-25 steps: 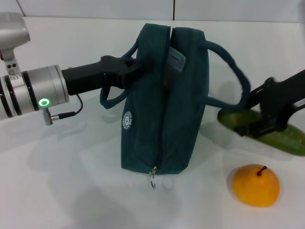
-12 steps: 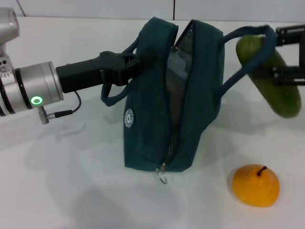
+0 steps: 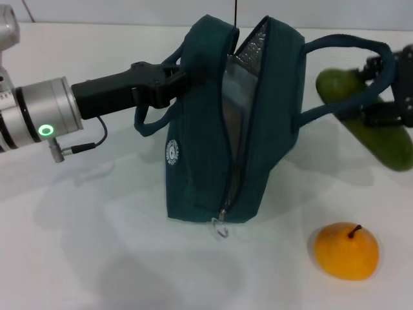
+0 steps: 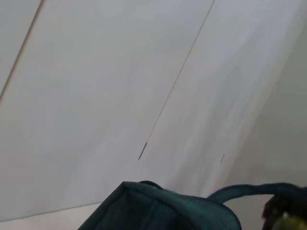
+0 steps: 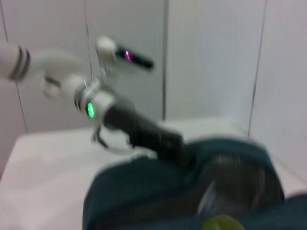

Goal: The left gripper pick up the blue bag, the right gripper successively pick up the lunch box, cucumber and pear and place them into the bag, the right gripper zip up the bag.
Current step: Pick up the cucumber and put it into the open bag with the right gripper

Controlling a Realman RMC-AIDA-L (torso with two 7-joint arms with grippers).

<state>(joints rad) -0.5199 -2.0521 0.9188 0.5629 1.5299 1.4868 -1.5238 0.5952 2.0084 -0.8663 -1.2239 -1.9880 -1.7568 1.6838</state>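
The blue bag (image 3: 206,161) stands upright on the white table (image 3: 97,245), its top zipper open and silver lining showing. My left gripper (image 3: 182,81) is shut on the bag's left top edge. The lunch box (image 3: 236,103) shows as a pale clear shape inside the opening. My right gripper (image 3: 391,92) is at the far right, shut on the cucumber (image 3: 374,137), held in the air beside the bag. The bag's right handle (image 3: 342,46) loops over the cucumber. The pear (image 3: 346,250) sits on the table at the front right. The right wrist view shows the bag (image 5: 144,191) and the cucumber's tip (image 5: 223,224).
The zipper's ring pull (image 3: 221,229) hangs at the bag's lower front. A white wall stands behind the table. The left arm's silver wrist (image 3: 39,116) with a green light reaches in from the left. The left wrist view shows the bag's top (image 4: 158,208).
My right gripper has lifted the cucumber off the table to beside the bag's top. The right handle has been pulled outward and the bag's mouth has opened wider.
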